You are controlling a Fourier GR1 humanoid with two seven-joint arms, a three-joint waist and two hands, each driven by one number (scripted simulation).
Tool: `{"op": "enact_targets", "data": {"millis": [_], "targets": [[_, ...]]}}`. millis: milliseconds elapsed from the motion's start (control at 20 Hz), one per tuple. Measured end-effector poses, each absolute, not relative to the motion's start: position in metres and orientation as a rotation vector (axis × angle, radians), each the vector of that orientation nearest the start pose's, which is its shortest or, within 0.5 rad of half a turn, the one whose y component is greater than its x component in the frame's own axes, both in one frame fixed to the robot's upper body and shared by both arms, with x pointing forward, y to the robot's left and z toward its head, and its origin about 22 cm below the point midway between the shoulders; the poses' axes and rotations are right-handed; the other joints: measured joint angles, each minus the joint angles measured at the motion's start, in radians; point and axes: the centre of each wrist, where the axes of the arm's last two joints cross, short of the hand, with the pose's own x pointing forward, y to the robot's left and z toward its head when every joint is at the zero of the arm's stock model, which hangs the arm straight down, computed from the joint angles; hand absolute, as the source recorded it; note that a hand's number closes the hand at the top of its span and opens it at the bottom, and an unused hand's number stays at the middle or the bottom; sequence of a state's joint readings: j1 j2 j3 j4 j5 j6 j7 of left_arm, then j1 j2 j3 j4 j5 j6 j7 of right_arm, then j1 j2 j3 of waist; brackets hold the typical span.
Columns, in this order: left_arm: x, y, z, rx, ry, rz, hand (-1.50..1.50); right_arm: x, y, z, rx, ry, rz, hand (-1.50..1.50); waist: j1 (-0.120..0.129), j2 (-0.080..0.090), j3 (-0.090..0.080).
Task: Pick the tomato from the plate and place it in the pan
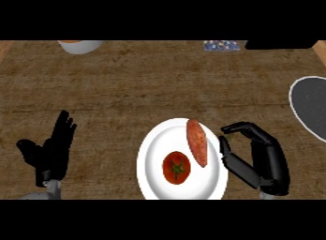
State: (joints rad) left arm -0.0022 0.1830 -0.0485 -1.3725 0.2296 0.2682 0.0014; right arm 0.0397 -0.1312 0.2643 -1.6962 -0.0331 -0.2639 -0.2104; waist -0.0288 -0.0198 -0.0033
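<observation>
A red tomato (pixel 176 168) with a green stem lies on the white plate (pixel 155 145) near the counter's front edge. A long reddish-brown piece of food (pixel 197 142) lies beside it on the plate's right side. The pan (pixel 319 112), grey inside with a white rim, is at the right edge, partly cut off. My right hand (pixel 259 159) stands just right of the plate, fingers curled over at the top, thumb near the plate's rim, holding nothing. My left hand (pixel 52 150) rests open at the lower left, fingers up.
A white bowl (pixel 81 45) sits at the counter's far edge, left of centre. A small patterned object (pixel 223 45) and a black object (pixel 280 44) lie at the far right. Wooden strips border the counter's left and right sides.
</observation>
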Motion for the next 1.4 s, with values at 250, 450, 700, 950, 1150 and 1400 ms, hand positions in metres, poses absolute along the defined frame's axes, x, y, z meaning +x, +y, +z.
{"op": "enact_targets", "data": {"millis": [250, 450, 700, 950, 1150, 1400], "targets": [[0.233, 0.265, -0.039, 0.158, -1.332, 0.271, 0.00, 0.175, -0.164, -0.001, -0.264, -2.022, 0.077, -1.50, -0.027, -0.007, 0.007], [0.230, 0.265, -0.039, 0.147, -1.340, 0.286, 0.00, 0.131, -0.141, -0.020, -0.474, -2.049, 0.100, -1.50, -0.021, -0.002, 0.010], [0.229, 0.261, -0.035, 0.118, -1.347, 0.276, 0.00, 0.095, -0.117, -0.019, -0.666, -1.998, 0.100, -1.50, 0.002, 0.007, 0.009], [0.233, 0.253, -0.031, 0.103, -1.344, 0.268, 0.00, 0.088, -0.110, -0.004, -0.762, -1.924, 0.120, -1.50, 0.020, 0.017, 0.007], [0.232, 0.254, -0.028, 0.095, -1.351, 0.258, 0.00, 0.081, -0.122, -0.009, -0.810, -1.768, 0.280, -1.50, 0.032, 0.026, 0.003], [0.234, 0.252, -0.024, 0.082, -1.354, 0.247, 0.00, 0.082, -0.135, -0.008, -0.870, -1.549, 0.501, -1.50, 0.043, 0.033, -0.001]]}}
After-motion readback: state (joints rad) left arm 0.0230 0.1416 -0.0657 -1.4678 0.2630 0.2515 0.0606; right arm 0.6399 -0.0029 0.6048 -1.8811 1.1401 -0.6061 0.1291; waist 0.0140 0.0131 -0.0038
